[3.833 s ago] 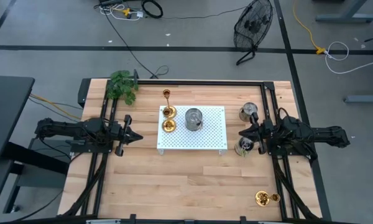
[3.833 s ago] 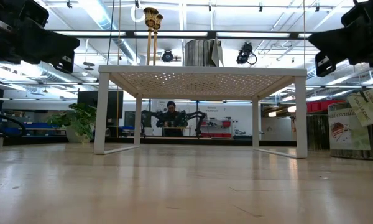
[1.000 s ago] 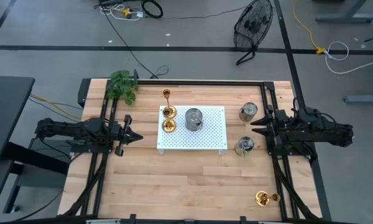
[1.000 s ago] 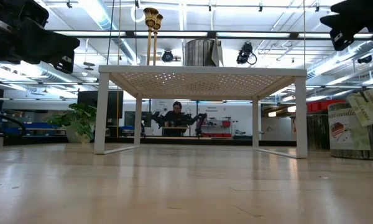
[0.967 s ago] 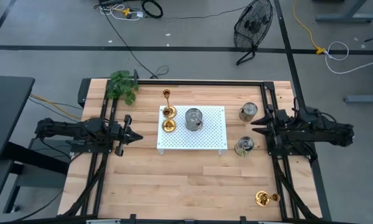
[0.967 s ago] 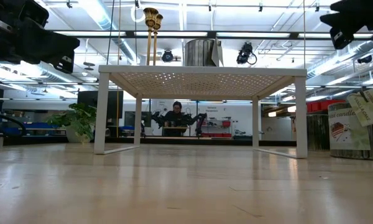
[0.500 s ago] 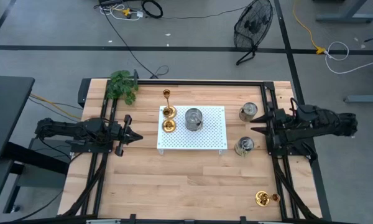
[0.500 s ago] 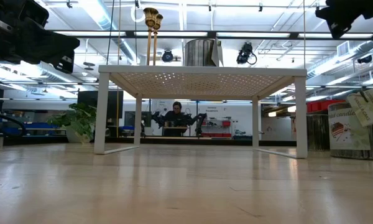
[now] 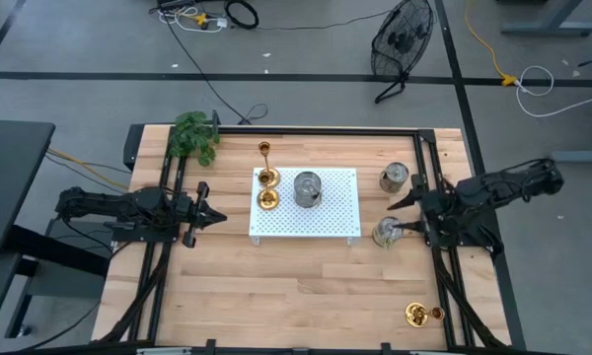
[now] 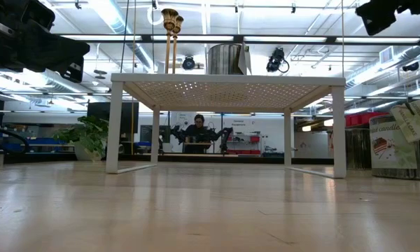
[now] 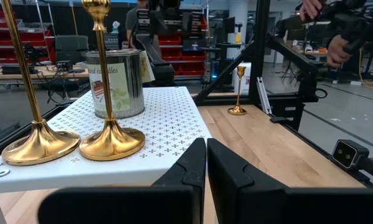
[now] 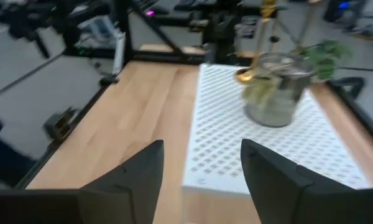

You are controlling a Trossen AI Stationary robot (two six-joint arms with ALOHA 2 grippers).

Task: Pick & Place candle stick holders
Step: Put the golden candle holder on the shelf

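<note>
Wood counter fills frame center. White perforated stand mid-frame carries a tin and two candle holders at its left edge. Third candle holder at the counter's lower right. Left end effector center-left, pressed together. Right end effector center-right, spread, empty.

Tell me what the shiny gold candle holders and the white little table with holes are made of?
The candle stick holders look like polished brass or brass-plated metal: gold colour with mirror-like glints on the dished bases. The white perforated stand looks like painted sheet metal, matte white with neat punched cross-shaped holes, though it could be plastic. The table beneath shows pale wood grain in joined strips.
</note>
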